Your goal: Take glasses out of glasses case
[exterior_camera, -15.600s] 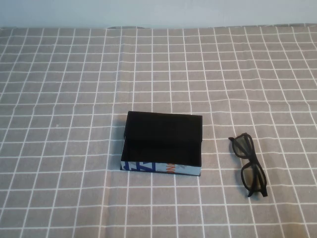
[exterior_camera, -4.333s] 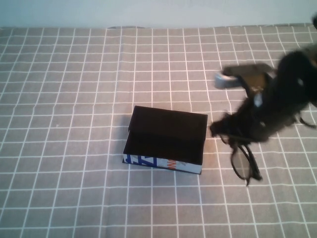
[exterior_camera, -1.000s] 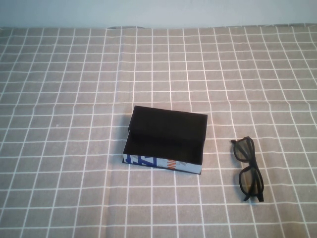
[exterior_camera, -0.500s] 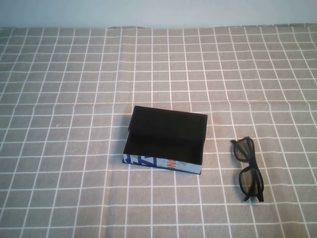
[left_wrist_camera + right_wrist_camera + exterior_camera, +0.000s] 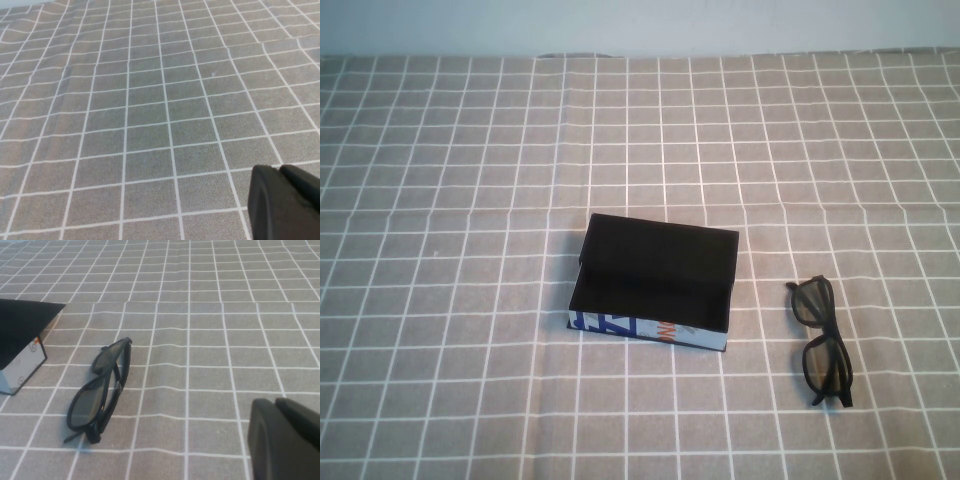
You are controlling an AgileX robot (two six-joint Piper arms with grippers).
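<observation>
The glasses case point(image 5: 653, 283) stands open in the middle of the table, black inside, with blue and orange print on its near side. The black glasses point(image 5: 824, 340) lie folded on the cloth to its right, outside the case. In the right wrist view the glasses point(image 5: 100, 392) lie on the cloth with a corner of the case point(image 5: 20, 342) beyond them. My right gripper point(image 5: 278, 407) is shut and empty, pulled back from the glasses. My left gripper point(image 5: 281, 170) is shut and empty over bare cloth. Neither arm shows in the high view.
A grey tablecloth point(image 5: 470, 200) with a white grid covers the whole table. A pale wall point(image 5: 640, 25) runs along the far edge.
Over the last second nothing has moved. About four seconds ago my right arm was over the glasses; it has since withdrawn out of the high view, leaving the glasses on the cloth.
</observation>
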